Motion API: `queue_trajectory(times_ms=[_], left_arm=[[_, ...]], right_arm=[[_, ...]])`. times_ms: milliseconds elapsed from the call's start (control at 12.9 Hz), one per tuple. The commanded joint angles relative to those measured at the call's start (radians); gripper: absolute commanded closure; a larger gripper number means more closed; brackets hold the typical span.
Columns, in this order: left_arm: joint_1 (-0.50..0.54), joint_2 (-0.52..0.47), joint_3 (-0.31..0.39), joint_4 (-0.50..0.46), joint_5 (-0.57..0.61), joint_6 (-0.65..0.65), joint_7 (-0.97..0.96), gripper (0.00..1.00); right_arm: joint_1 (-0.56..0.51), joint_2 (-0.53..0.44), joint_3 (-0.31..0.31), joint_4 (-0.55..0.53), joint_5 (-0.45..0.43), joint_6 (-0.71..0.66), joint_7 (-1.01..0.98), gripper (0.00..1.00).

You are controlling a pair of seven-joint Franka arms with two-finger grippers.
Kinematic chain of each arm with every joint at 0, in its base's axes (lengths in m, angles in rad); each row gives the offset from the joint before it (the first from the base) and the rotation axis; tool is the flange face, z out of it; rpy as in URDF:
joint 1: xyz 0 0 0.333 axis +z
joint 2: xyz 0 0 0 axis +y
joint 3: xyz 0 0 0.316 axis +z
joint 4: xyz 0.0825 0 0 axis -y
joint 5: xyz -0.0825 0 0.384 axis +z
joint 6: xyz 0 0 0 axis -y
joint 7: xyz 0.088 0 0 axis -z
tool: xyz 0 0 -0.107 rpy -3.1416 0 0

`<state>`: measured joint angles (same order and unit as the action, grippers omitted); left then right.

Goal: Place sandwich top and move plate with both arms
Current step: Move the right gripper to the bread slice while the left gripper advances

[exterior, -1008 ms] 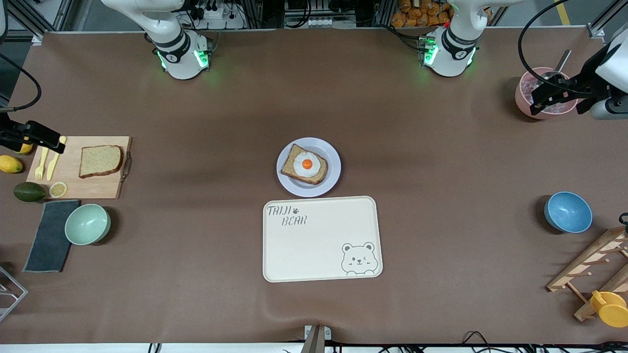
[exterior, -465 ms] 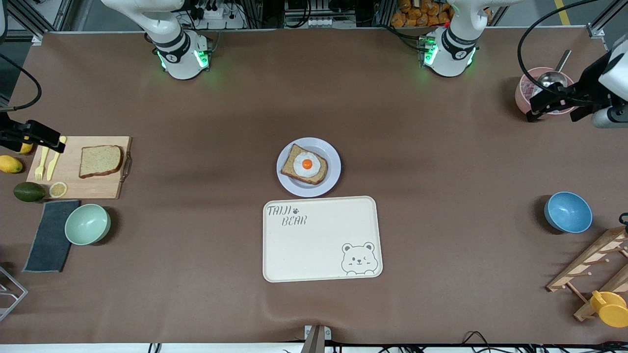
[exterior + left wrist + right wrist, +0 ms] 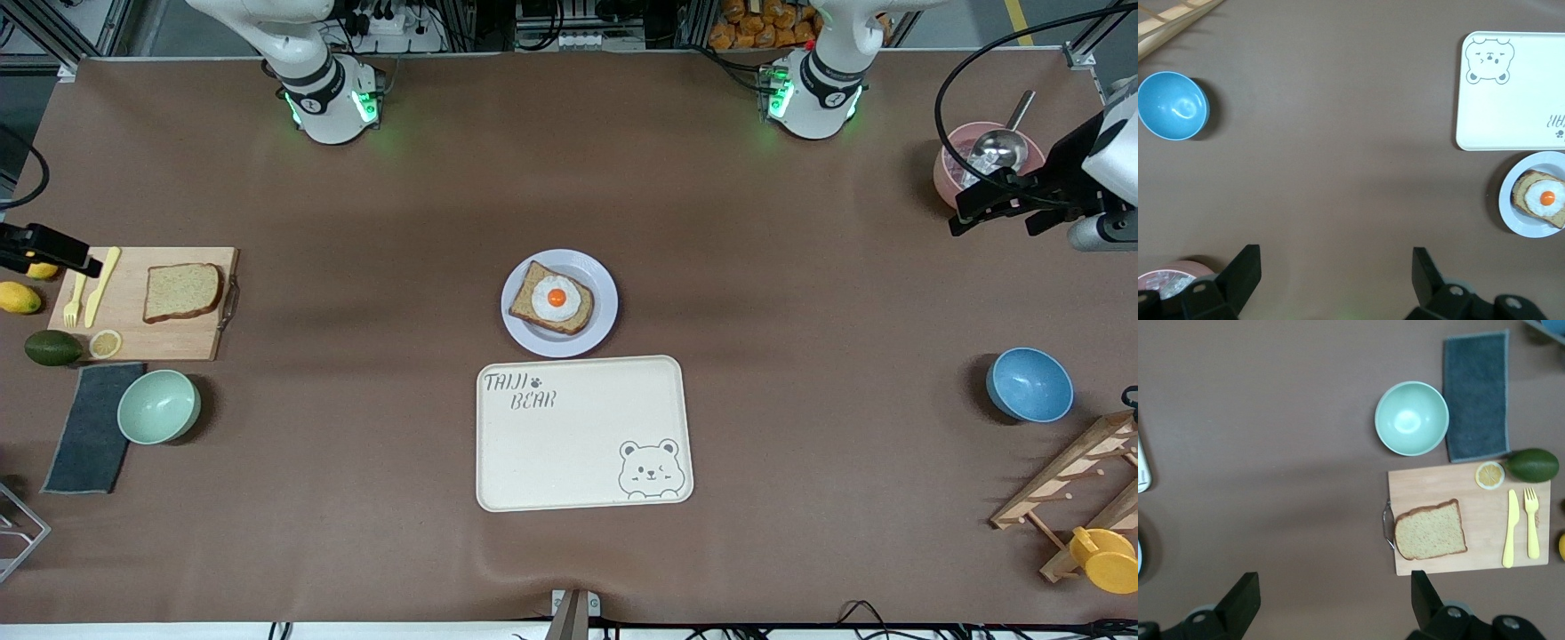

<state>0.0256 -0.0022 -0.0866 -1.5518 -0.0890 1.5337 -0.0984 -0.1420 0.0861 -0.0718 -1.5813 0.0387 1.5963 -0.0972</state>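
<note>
Plain brown wholemeal bread slice point(image 3: 182, 292) flat on wooden cutting board point(image 3: 169, 342) at right arm's end, small round lavender-white plate point(image 3: 600, 329) mid-table with egg-topped bread point(image 3: 552, 298); right gripper point(image 3: 84, 265) over the board's edge and left gripper point(image 3: 965, 206) beside pink bowl point(image 3: 947, 173), both with fingers spread, empty.

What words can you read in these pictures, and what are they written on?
"TAIJI BEAR", with a small paw print after TAIJI: printed on the cream tray, in the corner diagonally across from its bear drawing.
In the left wrist view the same lettering is cut off at the picture's edge and cannot be read.
No other words or numbers show.
</note>
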Motion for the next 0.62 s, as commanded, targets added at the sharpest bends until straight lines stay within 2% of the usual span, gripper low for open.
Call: queue_trajectory(times_ms=[0, 155, 542], left_arm=[[-0.001, 0.008, -0.001, -0.008, -0.028, 0.022, 0.014, 0.00], [-0.003, 0.010, -0.004, -0.033, -0.056, 0.043, 0.014, 0.00], [-0.007, 0.028, -0.019, -0.148, -0.153, 0.149, 0.014, 0.00]], right_arm=[[-0.043, 0.015, 0.009, -0.011, 0.024, 0.008, -0.015, 0.00], [-0.068, 0.033, 0.009, -0.011, 0.046, 0.008, -0.030, 0.00], [-0.183, 0.118, 0.009, -0.023, 0.092, 0.048, -0.263, 0.00]])
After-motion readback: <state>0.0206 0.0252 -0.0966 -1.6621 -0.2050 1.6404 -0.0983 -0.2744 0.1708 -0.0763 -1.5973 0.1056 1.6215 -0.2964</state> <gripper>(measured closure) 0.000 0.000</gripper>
